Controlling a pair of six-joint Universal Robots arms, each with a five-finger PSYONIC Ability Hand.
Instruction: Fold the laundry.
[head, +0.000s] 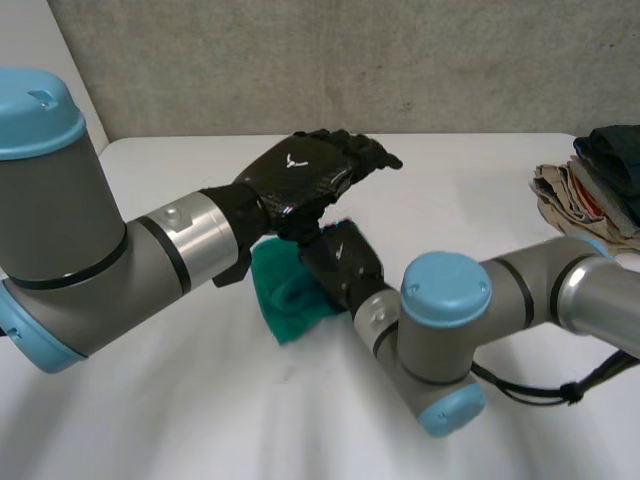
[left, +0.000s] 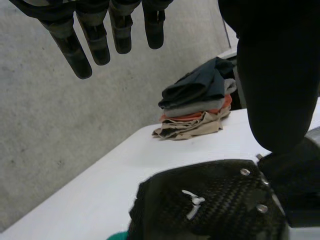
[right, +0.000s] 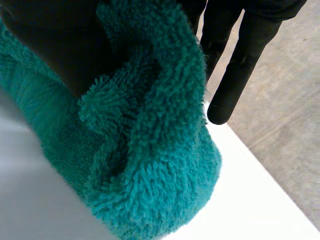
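White table (head: 180, 420), one teal towel (head: 285, 297) in right hand (head: 346, 262), one clothes pile (head: 592, 188)

**Left hand spread above the right, which pinches cloth**

The left arm (head: 150, 250) reaches in across the table with its wrist raised. The left hand (head: 305, 180) hangs in the air, back upward, holding nothing. In its own wrist view its fingers (left: 97, 42) are straight and slightly apart, with the thumb (left: 275, 85) standing off to one side.

The right arm (head: 500, 295) is bent sharply at the elbow, its forearm angled in toward the middle. The right hand (head: 345, 262) sits low, directly beneath the left palm. Its straight fingers (right: 240, 65) lie along one side of a fold of the teal towel (head: 290, 290), with its thumb (right: 55, 45) pressed into the other side.
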